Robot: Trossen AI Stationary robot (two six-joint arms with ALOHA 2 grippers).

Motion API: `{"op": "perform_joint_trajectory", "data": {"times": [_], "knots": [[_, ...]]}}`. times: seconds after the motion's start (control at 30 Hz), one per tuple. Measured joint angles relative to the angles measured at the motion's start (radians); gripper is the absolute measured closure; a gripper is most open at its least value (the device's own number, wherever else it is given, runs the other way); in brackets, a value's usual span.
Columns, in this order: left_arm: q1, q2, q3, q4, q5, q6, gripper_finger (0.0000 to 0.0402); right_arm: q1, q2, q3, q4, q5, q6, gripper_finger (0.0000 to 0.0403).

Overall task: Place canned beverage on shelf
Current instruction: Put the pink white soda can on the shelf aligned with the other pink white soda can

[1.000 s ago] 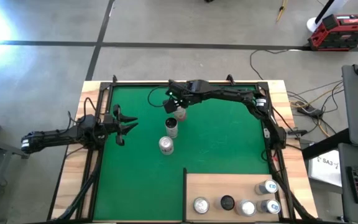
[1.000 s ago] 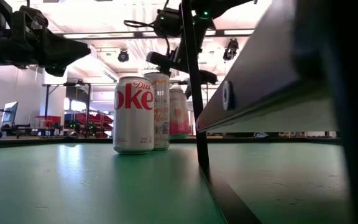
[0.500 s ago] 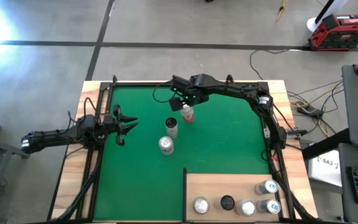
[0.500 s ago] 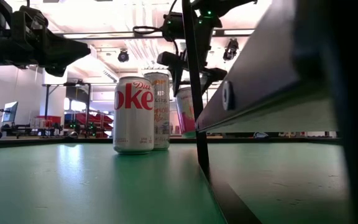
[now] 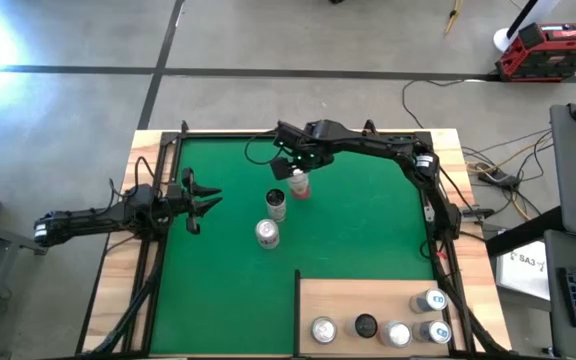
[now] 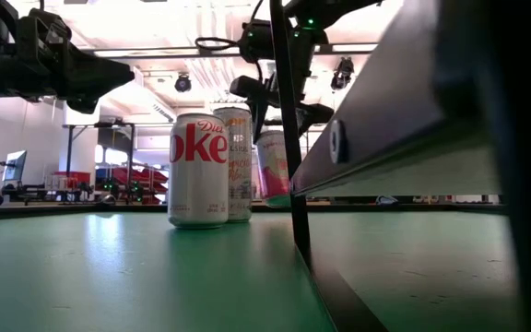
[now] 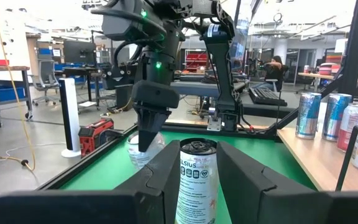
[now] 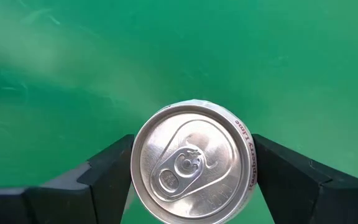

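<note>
the nearest can in the low view reads "diet coke" in red on silver. behind it stands a taller can with orange and pink print too small to read; the left wrist view shows its far side lettered "celsius". a red case on the floor beyond the table carries small white lettering that cannot be read.

the right gripper holds a pink can by its sides, jaws spread wide to the can's width, top lid showing between the fingers. the can hangs tilted above the mat, near the far edge. a second ago it stood on the mat beside the other two; since then it has come up and shifted a little right.

the left gripper waits at the table's left edge, unmoved, jaws only slightly parted and holding nothing.

the shelf, pale plywood, lies at the near right corner with five cans on it, well apart from the pink can.

grey concrete floor with cables surrounds the table; benches and bright ceiling lights fill the room.
</note>
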Motion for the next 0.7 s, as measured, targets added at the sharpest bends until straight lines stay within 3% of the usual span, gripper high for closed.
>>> {"op": "perform_joint_trajectory", "data": {"times": [0.2,0.43,0.7], "knots": [[0.0,0.0,0.0,0.0,0.0,0.0,0.0313,-0.009,0.0,-0.001,0.056,-0.008,-0.044,0.0126],[0.0,0.0,0.0,0.0,0.0,0.0,0.0313,-0.04,0.0,-0.005,0.14,-0.148,-0.222,0.0126],[0.0,0.0,0.0,0.0,0.0,0.0,0.0313,-0.066,-0.004,-0.039,0.122,-0.234,-0.346,0.0126]]}}
